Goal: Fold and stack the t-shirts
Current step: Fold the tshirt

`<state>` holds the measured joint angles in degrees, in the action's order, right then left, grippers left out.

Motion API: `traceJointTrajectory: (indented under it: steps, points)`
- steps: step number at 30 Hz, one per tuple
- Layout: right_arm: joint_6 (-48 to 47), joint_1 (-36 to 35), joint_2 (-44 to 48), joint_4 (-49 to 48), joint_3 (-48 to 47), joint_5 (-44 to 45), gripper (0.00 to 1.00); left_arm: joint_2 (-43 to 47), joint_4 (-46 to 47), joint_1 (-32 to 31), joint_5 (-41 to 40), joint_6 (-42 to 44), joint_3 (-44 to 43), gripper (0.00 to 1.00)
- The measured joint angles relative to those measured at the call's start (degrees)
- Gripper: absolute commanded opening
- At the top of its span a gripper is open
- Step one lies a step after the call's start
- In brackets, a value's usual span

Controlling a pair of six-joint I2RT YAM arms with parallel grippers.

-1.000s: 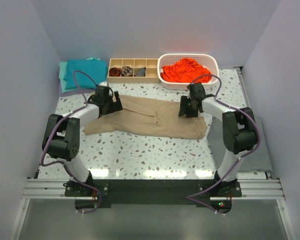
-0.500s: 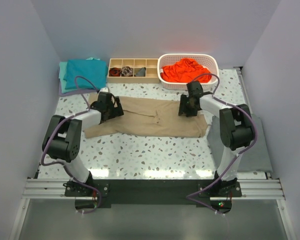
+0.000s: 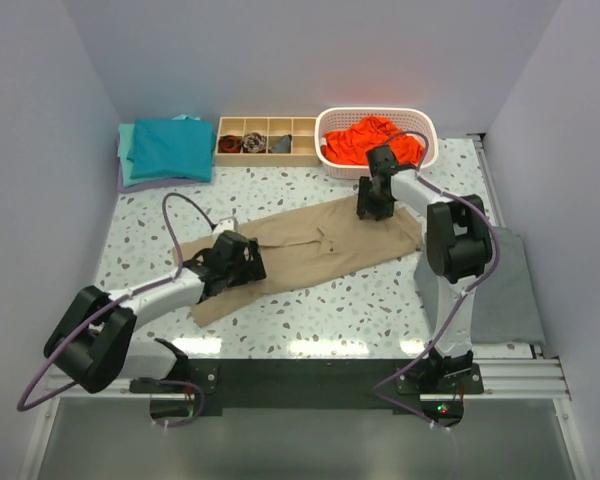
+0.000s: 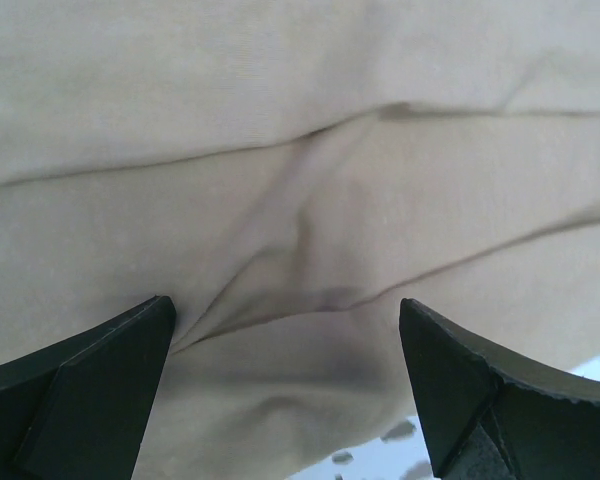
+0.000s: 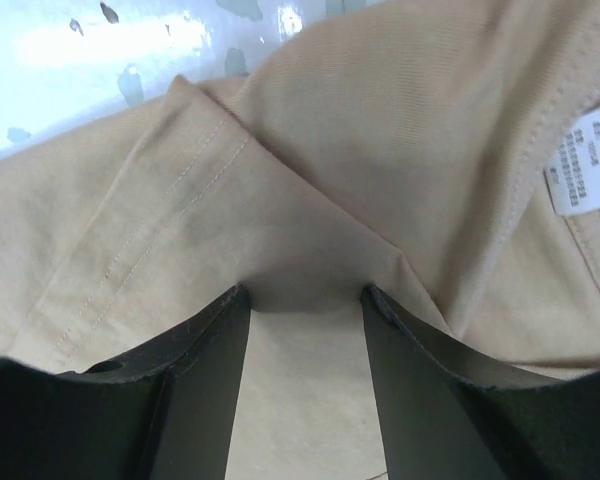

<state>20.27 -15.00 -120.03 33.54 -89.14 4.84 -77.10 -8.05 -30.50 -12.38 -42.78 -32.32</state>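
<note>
- The folded teal t-shirts (image 3: 165,148) lie stacked at the far left corner of the speckled table (image 3: 310,310), well apart from both arms.
- The left gripper (image 3: 246,263) is low over the near-left end of the tan t-shirt (image 3: 315,245). Its jaws are spread as wide as they go and nothing is clamped between them.
- In the left wrist view the two dark fingertips (image 4: 85,375) stand far apart, and creased tan cloth (image 4: 300,200) lies flat across the gap between them. A sliver of table shows at the lower right.
- The tan t-shirt lies crumpled and slanted across the middle of the table — its left end nearer the arm bases, its right end farther back towards the basket.
- A wooden divider tray (image 3: 268,141) sits at the back, just right of the teal stack, with small dark rolled socks (image 3: 242,143) in its compartments.
- The right gripper (image 3: 372,205) is down on the far-right end of the tan t-shirt, with its jaws partly closed.
- In the right wrist view tan cloth (image 5: 305,285) lies beneath the parted fingers (image 5: 200,390), not pinched between them. A stitched hem (image 5: 170,210) lies to the left and a white care label (image 5: 580,160) to the right.
- A white basket (image 3: 425,125) stands just behind the right gripper and holds a bunched orange-red t-shirt (image 3: 365,140).
- A flat dark grey cloth (image 3: 508,295) lies at the table's right edge.
</note>
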Motion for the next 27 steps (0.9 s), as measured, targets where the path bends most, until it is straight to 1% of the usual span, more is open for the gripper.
traceJointTrajectory:
  steps: [4, 6, 7, 10, 12, 14, 16, 19, 21, 23, 25, 27]
  points:
    - [-1.64, 0.07, -3.19, 2.29, -5.14, -1.09, 0.53, 6.14, -2.93, -8.33, 0.15, -5.18, 3.80, 1.00]
    - [-2.38, 0.07, -5.57, 3.69, -9.09, -2.47, 0.52, 8.33, -4.44, -12.00, 0.20, -7.41, 4.85, 1.00]
    - [-2.73, 0.02, -6.93, 4.57, -11.43, -3.21, 0.51, 9.27, -5.46, -13.81, 0.42, -8.35, 5.11, 1.00]
    - [-3.91, -0.35, -10.05, 5.95, -17.03, -5.25, 0.52, 10.97, -8.52, -19.43, 0.63, -11.06, 5.03, 1.00]
    - [-4.04, -0.83, -9.62, 5.22, -16.33, -5.99, 0.54, 11.52, -12.02, -22.93, 0.57, -12.28, 4.09, 1.00]
    - [-3.98, -1.27, -6.86, 2.47, -11.98, -6.10, 0.55, 11.26, -16.96, -24.94, -0.57, -12.57, 2.03, 1.00]
    - [-3.89, -1.64, -2.36, 1.11, -6.75, -5.86, 0.55, 10.29, -22.69, -25.46, -4.83, -11.93, -2.64, 1.00]
    - [-3.80, -1.75, 5.49, 0.59, -1.29, -4.94, 0.56, 7.89, -24.98, -25.05, -11.06, -9.31, -11.10, 1.00]
    - [-3.76, -1.51, 10.08, -0.33, 0.50, -3.74, 0.56, 5.22, -23.98, -23.76, -14.29, -6.36, -17.18, 1.00]
    - [-3.69, -1.31, 14.49, -1.79, 2.40, -2.27, 0.56, 2.47, -20.98, -21.38, -15.80, -3.02, -20.98, 1.00]
    - [-3.54, -1.09, 17.05, -2.27, 3.39, -1.01, 0.56, -0.11, -17.75, -18.43, -16.28, -0.26, -22.23, 1.00]
    - [-3.30, -1.01, 17.42, -2.73, 4.02, -0.20, 0.56, -3.72, -15.15, -15.47, -16.65, 2.34, -22.43, 1.00]
